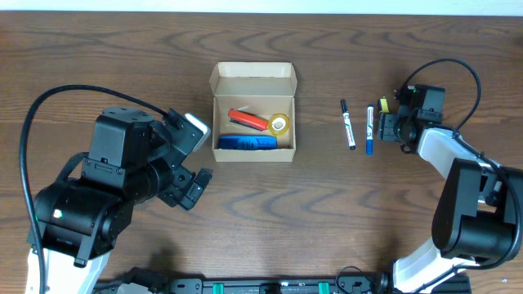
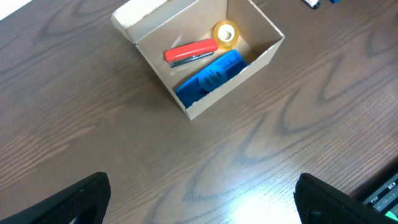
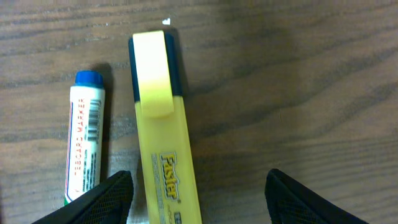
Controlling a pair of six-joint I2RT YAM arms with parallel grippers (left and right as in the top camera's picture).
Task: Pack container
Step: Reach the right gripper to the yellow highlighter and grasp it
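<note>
The tan cardboard container (image 1: 253, 82) stands open at the table's middle, flap lid back. It holds a red stapler (image 1: 247, 120), a yellow tape roll (image 1: 279, 124) and a blue object (image 1: 246, 143); it also shows in the left wrist view (image 2: 205, 102). My left gripper (image 1: 189, 181) is open and empty, left of and nearer than the box. My right gripper (image 1: 391, 126) is open, low over a yellow highlighter (image 3: 163, 130) that lies between its fingers. A blue-capped marker (image 1: 369, 131) lies just left of it, and a black marker (image 1: 348, 124) further left.
The dark wooden table (image 1: 327, 212) carries nothing else. A black cable (image 1: 458, 77) loops behind my right arm, another (image 1: 49, 102) over my left arm. The table's front edge has a black rail (image 1: 270, 286).
</note>
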